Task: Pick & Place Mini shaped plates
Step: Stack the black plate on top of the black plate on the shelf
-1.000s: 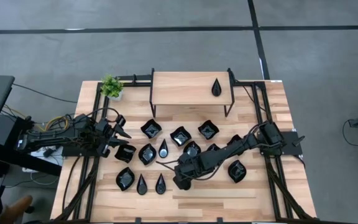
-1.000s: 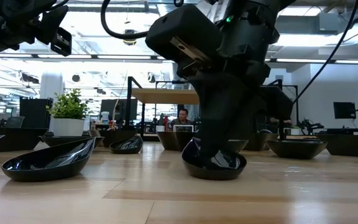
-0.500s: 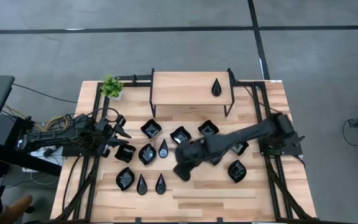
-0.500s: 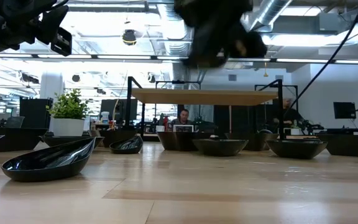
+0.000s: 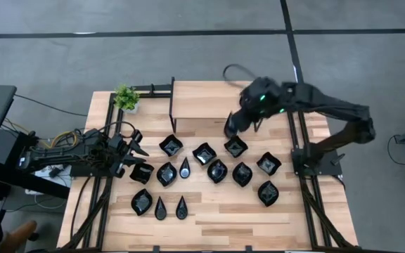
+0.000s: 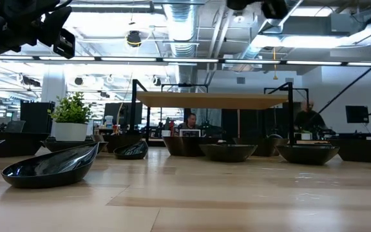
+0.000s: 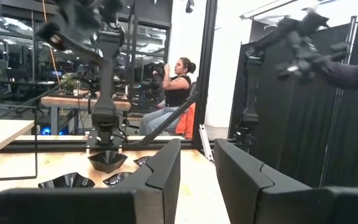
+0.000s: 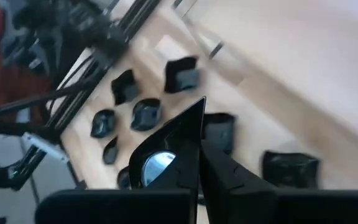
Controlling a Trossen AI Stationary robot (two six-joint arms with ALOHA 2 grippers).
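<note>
From above, the right arm reaches up from its base at the worktop's (image 5: pixel 223 218) right edge and bends back over the raised wooden shelf (image 5: pixel 202 102), its right hand (image 5: pixel 232 126) hanging at the shelf's front edge, above the wavy-edged square dish (image 5: pixel 235 147). The left arm lies low along the left side, its left hand (image 5: pixel 133 151) just beside another dish. The small glossy black dishes (image 5: pixel 217 171) lie scattered over the worktop's middle, and a small green potted plant (image 5: pixel 126 98) stands at the far left corner.

The table-height view shows the left arm's dark parts in the upper left and a bit of the right arm at the top edge; the dishes sit in a row under the shelf (image 6: pixel 214 100), with one large leaf-shaped dish (image 6: pixel 51 166) nearest.

The left wrist view shows the left hand's fingers (image 7: pixel 160 177) parted with nothing between them, and a seated person beyond the worktop.

The right wrist view shows what the right hand holds: its fingers (image 8: pixel 185 149) are closed on a teardrop-shaped glossy black dish (image 8: pixel 157 163), lifted well above the dishes below.
</note>
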